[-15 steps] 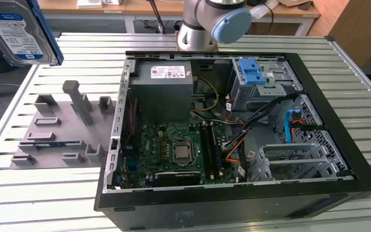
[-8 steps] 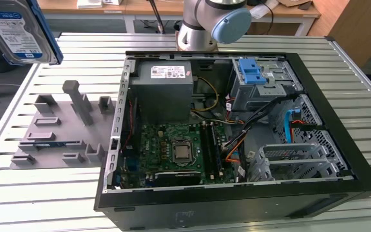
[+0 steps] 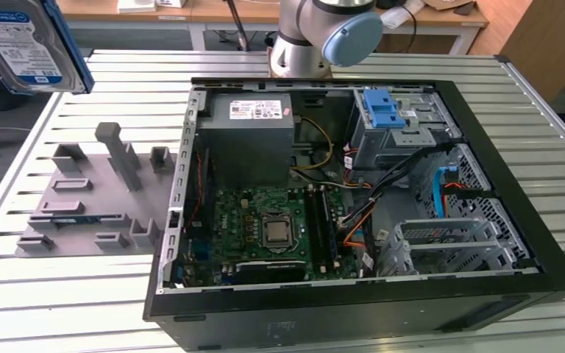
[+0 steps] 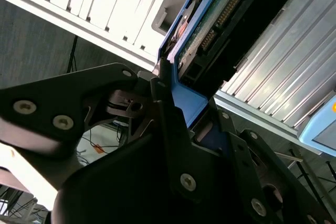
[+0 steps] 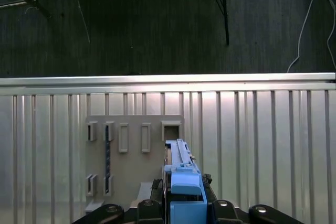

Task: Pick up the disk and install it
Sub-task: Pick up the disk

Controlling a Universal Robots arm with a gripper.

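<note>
Exterior view: pick-up looks done. The disk (image 3: 23, 44) is in the air at the exterior view's top left, label side toward the camera, off the slatted table (image 3: 67, 294) and above the side where the grey holder (image 3: 91, 198) lies. Install is not done, going by the layout. The disk is well apart from the open PC case (image 3: 518, 279), and the drive cage (image 3: 449, 235) at the case's near corner, on the exterior view's right, has nothing going into it yet. The arm (image 3: 322, 33) stands behind the case. So I judge 1 of 2 steps complete, with the whole carry and insertion left.

Second wrist view: the gripper (image 4: 191, 106) is clamped on the disk's blue rail frame (image 4: 186, 95). 2 black fingers (image 4: 164, 103) press on it from either side, closed down to the width of the frame, with no gap that I can see between pad and plastic. The disk body sticks out past the fingertips with its connector edge in view.

First wrist view: the disk is edge-on between the 2 fingers, the blue frame end nearest the camera. It hangs over the grey holder and touches neither the holder nor the table. The grip looks centred on the frame and the disk runs straight out from the jaws, with no skew that I can make out.
</note>
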